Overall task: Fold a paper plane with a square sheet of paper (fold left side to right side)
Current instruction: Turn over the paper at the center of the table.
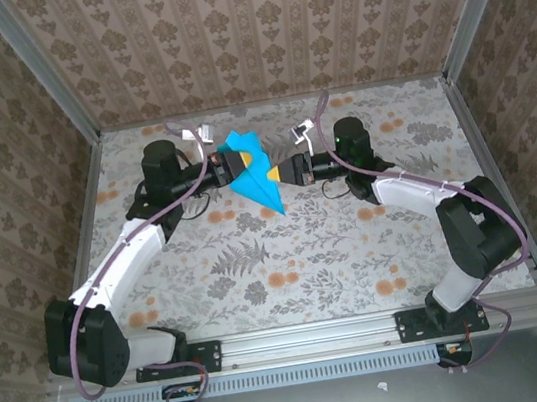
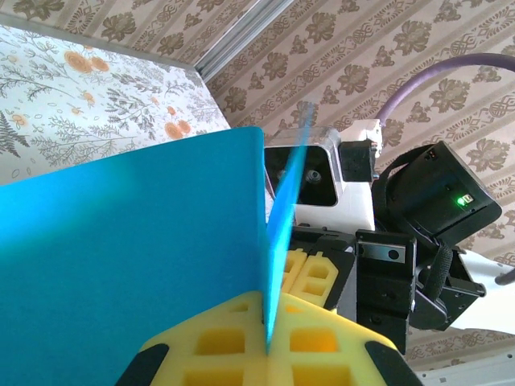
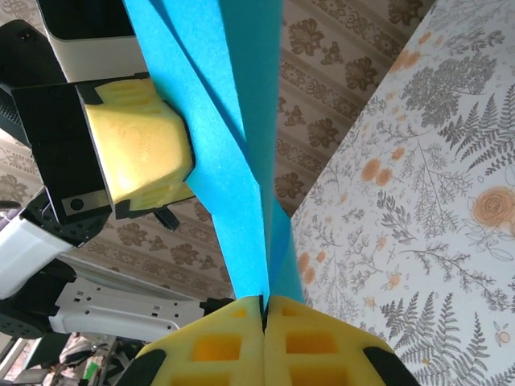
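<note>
1. The left gripper (image 2: pixel 264 334) has its yellow waffle-moulded fingers pressed together, pinching the lower edge of the paper plane (image 1: pixel 252 171), a narrow folded dart of bright cyan-blue paper.
2. The right gripper (image 3: pixel 264 314) is likewise clamped shut on the same paper plane. In its wrist view the blue folds rise straight out of the seam between its two yellow pads.
3. From above, the two grippers face each other at the middle of the far half of the table (image 1: pixel 258 263), the left one coming from the left and the right one from the right. They are just beside each other, with the paper between them.
4. The paper plane is held up off the flower-and-fern patterned tabletop, not lying on it.
5. Its long axis runs diagonally: the broad end lies toward the far left and the sharp tip points toward the near right, down toward the right arm's side.
6. In the left wrist view one wide blue panel spreads to the left, and a thin fold stands edge-on beside it.
</note>
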You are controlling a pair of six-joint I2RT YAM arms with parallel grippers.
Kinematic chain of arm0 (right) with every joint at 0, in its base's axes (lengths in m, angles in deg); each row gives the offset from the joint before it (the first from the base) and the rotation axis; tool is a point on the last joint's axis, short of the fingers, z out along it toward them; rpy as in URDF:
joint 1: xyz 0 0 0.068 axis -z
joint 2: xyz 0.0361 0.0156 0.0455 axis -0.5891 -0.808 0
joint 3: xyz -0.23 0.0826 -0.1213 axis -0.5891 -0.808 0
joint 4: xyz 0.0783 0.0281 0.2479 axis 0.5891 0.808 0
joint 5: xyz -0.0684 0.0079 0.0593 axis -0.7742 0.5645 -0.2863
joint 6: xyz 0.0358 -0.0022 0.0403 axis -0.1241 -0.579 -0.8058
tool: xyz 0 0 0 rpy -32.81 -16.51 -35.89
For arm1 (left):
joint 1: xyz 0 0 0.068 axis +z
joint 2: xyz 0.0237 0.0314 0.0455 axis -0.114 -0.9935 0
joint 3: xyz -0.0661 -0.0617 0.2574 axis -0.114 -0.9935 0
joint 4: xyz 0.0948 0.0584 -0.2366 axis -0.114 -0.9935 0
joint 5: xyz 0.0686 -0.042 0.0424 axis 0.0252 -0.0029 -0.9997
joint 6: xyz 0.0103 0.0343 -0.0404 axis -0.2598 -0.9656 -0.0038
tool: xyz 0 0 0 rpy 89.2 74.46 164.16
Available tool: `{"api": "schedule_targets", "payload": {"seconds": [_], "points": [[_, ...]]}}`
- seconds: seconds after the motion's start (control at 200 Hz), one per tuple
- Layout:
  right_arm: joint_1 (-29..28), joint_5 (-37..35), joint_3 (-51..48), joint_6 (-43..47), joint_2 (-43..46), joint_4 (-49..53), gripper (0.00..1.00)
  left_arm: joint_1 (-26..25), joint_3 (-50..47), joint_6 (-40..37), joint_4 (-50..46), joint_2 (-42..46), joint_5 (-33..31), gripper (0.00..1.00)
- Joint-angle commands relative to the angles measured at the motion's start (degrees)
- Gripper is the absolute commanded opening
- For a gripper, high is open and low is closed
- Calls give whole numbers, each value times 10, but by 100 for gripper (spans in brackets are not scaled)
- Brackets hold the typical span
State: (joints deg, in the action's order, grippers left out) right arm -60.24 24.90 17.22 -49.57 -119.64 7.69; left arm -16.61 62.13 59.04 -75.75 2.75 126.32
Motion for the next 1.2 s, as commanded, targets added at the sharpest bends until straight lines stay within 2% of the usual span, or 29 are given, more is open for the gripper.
{"api": "schedule_targets", "payload": {"seconds": [0.0,0.11,0.205,0.35,0.485,0.65,0.83,1.0,1.195], "points": [[1,-3,0,38,21,48,1,0,2,-2,-6,-2,9,8],[2,-19,2,82,36,113,0,6,11,-31,-60,7,-8,46],[3,-51,14,148,56,220,0,22,21,-82,-141,39,-48,60],[4,-144,36,253,100,396,0,36,34,-162,-287,108,-191,78],[4,-305,49,299,160,535,0,41,18,-165,-315,156,-266,88],[-2,-457,73,309,206,647,0,47,-29,-125,-296,192,-332,99],[-50,-664,130,327,215,766,0,54,-51,-94,-334,195,-379,100],[-133,-880,191,332,181,856,0,56,-56,-90,-347,159,-349,100],[-224,-1045,261,311,79,971,0,55,-53,-103,-352,121,-325,100]]}}
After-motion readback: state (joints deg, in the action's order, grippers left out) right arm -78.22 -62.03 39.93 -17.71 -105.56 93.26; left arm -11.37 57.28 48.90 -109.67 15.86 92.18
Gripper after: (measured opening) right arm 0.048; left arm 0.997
